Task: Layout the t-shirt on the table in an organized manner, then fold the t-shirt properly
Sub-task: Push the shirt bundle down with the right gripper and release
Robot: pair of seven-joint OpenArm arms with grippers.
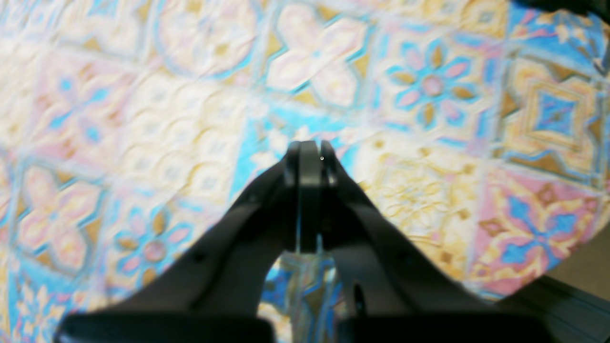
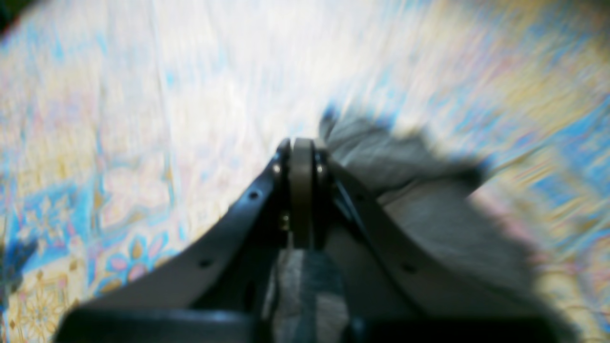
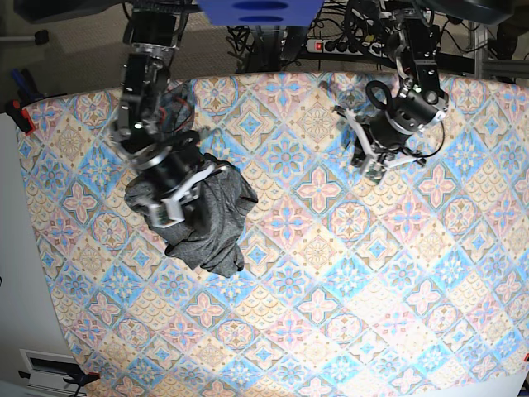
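Note:
The dark grey t-shirt point(image 3: 213, 222) lies crumpled in a heap on the left part of the patterned table point(image 3: 331, 314). My right gripper point(image 3: 178, 203) is raised over the middle of that heap. The blurred right wrist view shows this gripper point(image 2: 302, 142) shut, with the t-shirt point(image 2: 429, 209) bunched under it. No fabric shows between the tips. My left gripper point(image 3: 369, 168) hovers over bare cloth at the back right, far from the shirt. In the left wrist view it point(image 1: 310, 145) is shut on nothing above the table point(image 1: 429, 85).
The table's curved far edge runs along the back, with a power strip and cables point(image 3: 331, 45) behind it. A red clamp point(image 3: 21, 116) sits on the left edge. In the left wrist view the table edge point(image 1: 548, 286) is close at the lower right.

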